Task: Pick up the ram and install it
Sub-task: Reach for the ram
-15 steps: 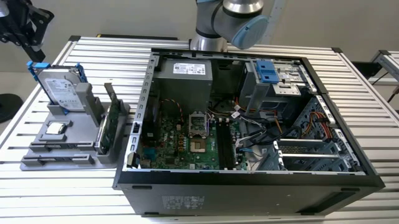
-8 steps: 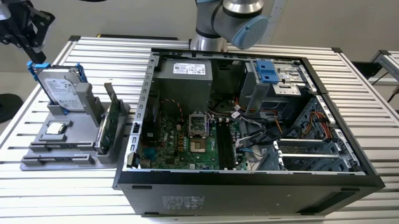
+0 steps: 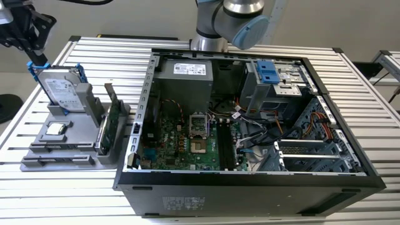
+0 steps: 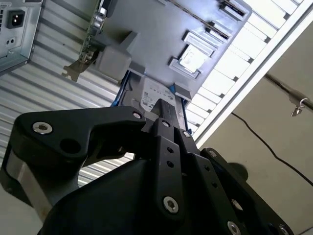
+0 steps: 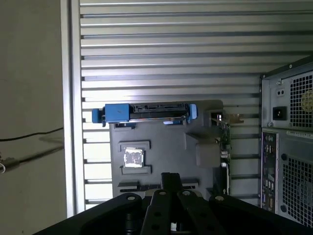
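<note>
The step in hand looks to be the reach for the ram, with nothing lifted yet as far as I can judge. The gripper (image 3: 39,54) hangs above the grey holder (image 3: 39,139), over the end where the hard drive (image 3: 62,91) stands on edge. It is closed, as the wrist views show. To do this reach well, the gripper should come down square over the holder's opposite end, lined up with the long edge of the stick. It should stay clear of the hard drive and of the green expansion card (image 3: 107,129), which stands along the holder's side nearest the computer case (image 3: 250,197). It should take the stick near its middle so that the stick leaves its slot level, not tilted. The 1 chip package (image 5: 133,157) lying flat at the holder's middle should be left untouched. What I take for the ram (image 5: 139,188) is, in the first wrist view, a thin dark strip seen edge-on. It runs across the holder just past that chip package, on the side away from the hard drive, and the gripper's black body covers part of it. It reads as long, narrow and very slim, and its chips and label cannot be made out from this angle.
</note>
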Available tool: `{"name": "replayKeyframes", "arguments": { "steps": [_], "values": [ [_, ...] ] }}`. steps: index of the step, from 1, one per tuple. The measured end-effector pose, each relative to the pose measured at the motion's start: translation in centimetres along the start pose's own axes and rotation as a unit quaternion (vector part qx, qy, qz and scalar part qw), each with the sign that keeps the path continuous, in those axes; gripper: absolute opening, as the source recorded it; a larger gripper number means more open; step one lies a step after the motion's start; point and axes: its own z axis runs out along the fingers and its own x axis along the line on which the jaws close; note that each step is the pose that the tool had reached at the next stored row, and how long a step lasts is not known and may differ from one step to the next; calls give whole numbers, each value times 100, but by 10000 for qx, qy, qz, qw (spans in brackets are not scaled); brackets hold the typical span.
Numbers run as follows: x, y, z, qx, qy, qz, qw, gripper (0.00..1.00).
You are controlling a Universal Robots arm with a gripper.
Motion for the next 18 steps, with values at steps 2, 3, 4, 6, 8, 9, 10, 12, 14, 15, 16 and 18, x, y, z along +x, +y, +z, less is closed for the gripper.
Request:
{"name": "replayKeyframes", "arguments": {
  "steps": [2, 3, 4, 6, 8, 9, 10, 12, 14, 15, 16, 18],
  "values": [
    [1, 0, 11, 0, 9, 1, 10000, 0],
    [1, 0, 15, 1, 14, 1, 10000, 0],
    [1, -1, 18, 1, 17, 1, 10000, 0],
    [1, -1, 24, 1, 24, 1, 10000, 0],
    [1, -1, 29, 1, 26, 2, 10000, 0],
    [1, -2, 31, 1, 27, 2, 10000, 0],
    [1, -2, 33, 1, 28, 1, 10000, 0],
    [1, -2, 37, 1, 29, 1, 10000, 0],
    [1, -2, 41, 1, 30, 2, 10000, 0],
    [1, -2, 42, 1, 31, 2, 10000, 0],
    [1, -2, 44, 1, 32, 2, 10000, 0],
    [2, -4, 79, 3, 67, 3, 10000, 0]
  ]
}}
